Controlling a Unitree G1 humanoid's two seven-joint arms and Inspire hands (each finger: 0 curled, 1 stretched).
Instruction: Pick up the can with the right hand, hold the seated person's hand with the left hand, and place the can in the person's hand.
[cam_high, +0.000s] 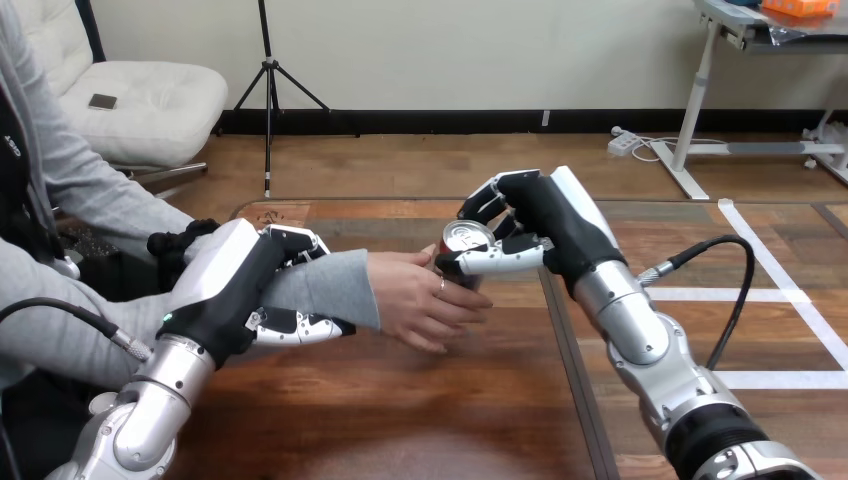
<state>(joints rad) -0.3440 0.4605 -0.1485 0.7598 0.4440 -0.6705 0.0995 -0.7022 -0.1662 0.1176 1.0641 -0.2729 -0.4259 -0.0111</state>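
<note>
Right hand (555, 225): closed on the can (466, 238). The thumb lies across the can's near side and the fingers wrap its far side. The can is upright with its silver top in sight, held above the table (400, 420) near the table's middle and well in from the far edge.

Person's hand (420, 300): reaches in from the view's left and touches the can's lower part, with its fingers curled under and around it. The robot's right hand and the person's hand are both on the can.

Left hand (225, 290): gripping the person's forearm over the grey sleeve (325, 285), well behind the wrist. The fingers pass over the top of the sleeve and the thumb sits beneath it.

Edges: a dark seam (572, 380) runs from near the can toward the near edge and passes left of the right forearm. White tape lines (765, 295) cross the surface right of the seam. A black cable (738, 290) loops beside the right forearm.

Open room: the wood between the two arms, on the near side of the joined hands, lies bare. A bare strip also lies between the can and the far edge.
</note>
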